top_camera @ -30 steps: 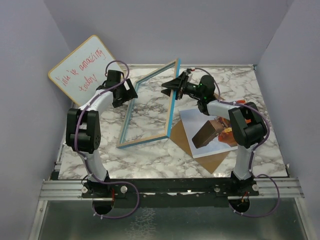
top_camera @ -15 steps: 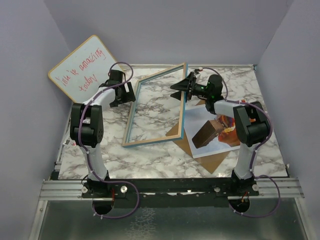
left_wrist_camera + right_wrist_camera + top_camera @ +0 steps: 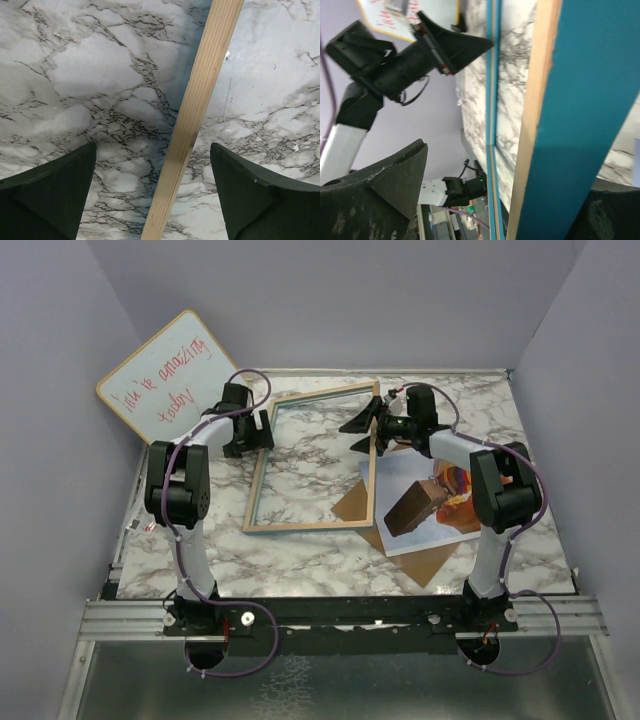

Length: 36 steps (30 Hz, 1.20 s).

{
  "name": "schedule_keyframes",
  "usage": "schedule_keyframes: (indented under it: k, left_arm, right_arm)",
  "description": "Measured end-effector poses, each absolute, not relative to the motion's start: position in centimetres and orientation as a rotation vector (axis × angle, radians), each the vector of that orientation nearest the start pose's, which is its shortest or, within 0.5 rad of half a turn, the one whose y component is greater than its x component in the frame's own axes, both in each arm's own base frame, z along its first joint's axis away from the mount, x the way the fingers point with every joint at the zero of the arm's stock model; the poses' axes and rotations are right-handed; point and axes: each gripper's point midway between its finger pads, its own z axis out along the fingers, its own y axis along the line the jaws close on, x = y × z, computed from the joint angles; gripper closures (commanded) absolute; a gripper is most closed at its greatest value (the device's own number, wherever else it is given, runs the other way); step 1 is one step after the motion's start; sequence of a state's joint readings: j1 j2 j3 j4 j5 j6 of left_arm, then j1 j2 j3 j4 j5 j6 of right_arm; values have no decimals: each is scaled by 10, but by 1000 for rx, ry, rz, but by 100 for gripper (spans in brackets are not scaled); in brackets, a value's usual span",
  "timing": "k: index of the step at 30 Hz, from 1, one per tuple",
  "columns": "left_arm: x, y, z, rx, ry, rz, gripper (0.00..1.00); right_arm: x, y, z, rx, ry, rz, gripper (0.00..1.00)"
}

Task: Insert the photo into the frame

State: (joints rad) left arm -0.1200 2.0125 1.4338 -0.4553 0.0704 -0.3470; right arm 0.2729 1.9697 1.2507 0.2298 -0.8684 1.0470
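The frame (image 3: 312, 527) is tilted pale wood side up, its left rail on the marble table and its right rail still raised, and its near right corner overlaps the brown backing board. My left gripper (image 3: 262, 432) is open over the frame's left rail; in the left wrist view the wooden rail (image 3: 200, 100) runs between the spread fingers (image 3: 50, 195) without touching them. My right gripper (image 3: 362, 425) is open at the right rail. In the right wrist view the blue face (image 3: 590, 100) fills the right side between the fingers (image 3: 385, 195). The photo (image 3: 430, 530) lies picture up on the backing board, partly hidden by my right arm.
The brown backing board (image 3: 420, 565) lies under the photo at the right front. A whiteboard with red handwriting (image 3: 165, 375) leans against the left wall at the back. Purple walls close in the table on three sides.
The frame has tipped over from standing on its edge, to the right and down, and is still tilted, wood side up. My right gripper moved right with it. My left gripper stayed open.
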Motion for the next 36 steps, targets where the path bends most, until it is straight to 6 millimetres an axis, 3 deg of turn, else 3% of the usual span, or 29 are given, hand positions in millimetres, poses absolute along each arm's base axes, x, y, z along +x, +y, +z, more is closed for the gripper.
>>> schedule_keyframes:
  k: [4,11,19,25,36]
  left_arm:
    - [462,-82,36,-269,2604,-258,6]
    - [463,-81,34,-254,2604,-247,27]
    - [468,-82,31,-246,2599,-248,50]
    - [470,-72,30,-278,2591,-179,57]
    - [478,-43,35,-293,2582,0,60]
  right_arm:
    - [422,269,128,318,2386,1503,19]
    - [426,243,95,434,2497,1246,19]
    - [434,232,86,437,2545,1098,22]
    - [434,228,80,403,2573,1046,34]
    - [433,226,72,322,2587,1027,35]
